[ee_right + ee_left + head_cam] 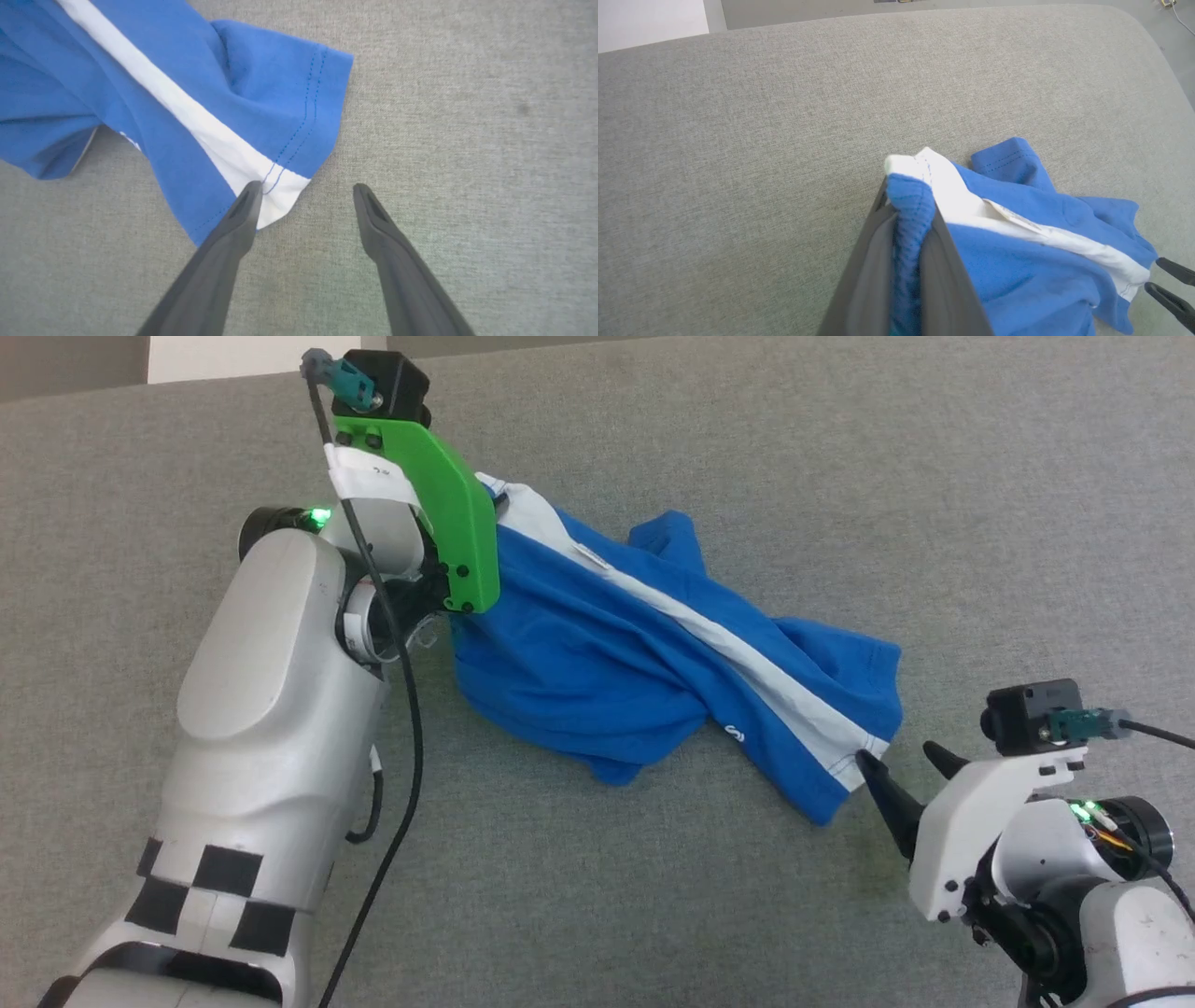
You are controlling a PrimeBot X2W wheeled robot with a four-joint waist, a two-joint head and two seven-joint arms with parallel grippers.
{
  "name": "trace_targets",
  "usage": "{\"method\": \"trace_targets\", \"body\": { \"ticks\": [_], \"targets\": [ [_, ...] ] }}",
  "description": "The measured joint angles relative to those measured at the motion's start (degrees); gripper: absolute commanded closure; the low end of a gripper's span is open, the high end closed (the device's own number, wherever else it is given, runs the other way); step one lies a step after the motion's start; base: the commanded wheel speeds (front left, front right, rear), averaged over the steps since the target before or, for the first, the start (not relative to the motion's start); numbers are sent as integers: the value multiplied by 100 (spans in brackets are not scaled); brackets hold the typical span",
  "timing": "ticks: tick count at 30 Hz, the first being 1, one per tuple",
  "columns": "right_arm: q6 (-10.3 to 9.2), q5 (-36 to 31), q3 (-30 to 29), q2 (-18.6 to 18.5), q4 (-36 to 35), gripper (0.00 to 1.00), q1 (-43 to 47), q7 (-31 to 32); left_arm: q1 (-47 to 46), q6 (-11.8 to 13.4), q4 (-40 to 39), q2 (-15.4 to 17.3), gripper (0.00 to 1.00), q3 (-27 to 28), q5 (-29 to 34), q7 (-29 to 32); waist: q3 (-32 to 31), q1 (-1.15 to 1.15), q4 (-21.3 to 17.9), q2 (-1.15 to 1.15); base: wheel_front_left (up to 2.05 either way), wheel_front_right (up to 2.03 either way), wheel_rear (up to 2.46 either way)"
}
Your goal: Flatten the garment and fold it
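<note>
Grey fabric-covered worktop (pixel 653 915) carries the garment (pixel 597 653) near its middle, bunched and twisted into a slanting rope with its white stripe (pixel 747 663) running along it. Flattening looks barely begun to me, and all the folding is left. The left tool (pixel 909 205) is clamped on one blue-and-white end of the cloth, while the right tool (pixel 307 188) stands wide, one finger at the opposite hem corner without gripping it. What hinders spreading is the garment's own twist and tucked-under folds, plus the black cable (pixel 411 737) hanging beside the left arm (pixel 271 709) close to the cloth.
</note>
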Motion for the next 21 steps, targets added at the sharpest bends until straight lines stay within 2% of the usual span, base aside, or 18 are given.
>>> {"method": "trace_targets", "body": {
  "ticks": [5,13,14,15,16,21],
  "targets": [
    [0,-199,230,0,136,0,-60,152,8,23,-167,43,100,-23,-2,56,93,0,-9,0,0,0,0],
    [0,-264,522,-11,637,0,-453,-73,34,29,-311,57,100,-56,-27,77,206,0,56,0,0,0,0],
    [0,-258,531,-12,679,48,-476,-77,44,29,-319,58,100,-57,-35,76,212,0,63,0,0,0,0],
    [0,-259,539,-16,709,84,-504,-77,59,29,-322,60,100,-59,-37,76,218,0,67,0,0,0,0],
    [0,-259,541,-21,730,100,-531,-79,72,31,-325,60,100,-63,-44,76,221,0,70,0,0,0,0],
    [0,-242,542,-7,793,100,-584,-63,127,56,-319,62,100,-67,-143,47,169,0,66,0,0,0,0]
  ]
}}
